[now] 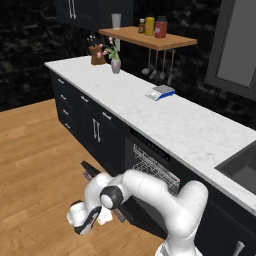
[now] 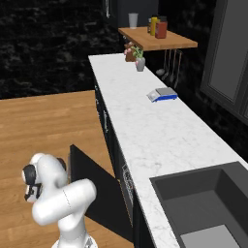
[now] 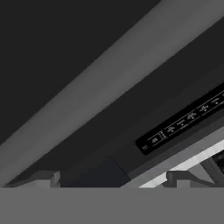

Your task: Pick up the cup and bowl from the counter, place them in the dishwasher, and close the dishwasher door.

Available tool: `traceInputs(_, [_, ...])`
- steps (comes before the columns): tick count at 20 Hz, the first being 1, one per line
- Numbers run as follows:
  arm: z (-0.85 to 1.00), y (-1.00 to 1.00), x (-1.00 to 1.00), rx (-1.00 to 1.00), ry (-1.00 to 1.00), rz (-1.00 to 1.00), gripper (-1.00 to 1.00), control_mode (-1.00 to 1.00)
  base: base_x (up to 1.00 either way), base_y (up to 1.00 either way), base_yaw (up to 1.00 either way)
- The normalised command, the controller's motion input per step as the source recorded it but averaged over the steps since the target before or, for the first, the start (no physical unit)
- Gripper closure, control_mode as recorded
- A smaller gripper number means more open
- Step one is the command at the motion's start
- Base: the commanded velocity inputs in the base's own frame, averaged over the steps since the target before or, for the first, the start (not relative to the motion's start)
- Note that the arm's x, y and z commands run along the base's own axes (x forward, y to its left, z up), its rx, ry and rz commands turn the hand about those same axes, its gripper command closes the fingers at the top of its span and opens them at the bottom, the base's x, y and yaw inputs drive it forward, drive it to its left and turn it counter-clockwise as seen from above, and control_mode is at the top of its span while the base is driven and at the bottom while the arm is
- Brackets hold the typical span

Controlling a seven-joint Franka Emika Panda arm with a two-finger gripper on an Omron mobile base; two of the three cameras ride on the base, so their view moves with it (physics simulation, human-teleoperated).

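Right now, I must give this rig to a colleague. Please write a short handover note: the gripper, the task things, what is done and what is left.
Gripper: open, holding nothing, low at the dishwasher door, close to its handle.
Dishwasher: door partly open, white rack visible inside.
Counter: no cup or bowl on it; whether they are in the rack cannot be told.
Done: apparently both items are off the counter.
Left: push the door fully shut.

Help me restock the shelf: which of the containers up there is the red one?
The dark-lidded red jar, rightmost on the wooden shelf; the yellow bottle and grey glass stand left of it.
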Motion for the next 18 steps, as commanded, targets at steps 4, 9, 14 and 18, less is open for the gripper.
traceInputs(4, [-0.39,0.79,0.12,-0.02,0.06,0.08,-1.00,-1.00,0.00,0.00,0.00])
traceInputs(9, [-0.83,0.53,0.19,0.00,0.02,0.05,-1.00,-1.00,0.00,0.00,0.00])
traceInputs(14, [-0.71,-0.29,0.39,-0.02,0.01,-0.04,-1.00,-1.00,0.00,0.00,0.00])
traceInputs(18, [-0.89,-0.55,0.49,-0.07,0.13,-0.14,-1.00,-1.00,0.00,0.00,0.00])
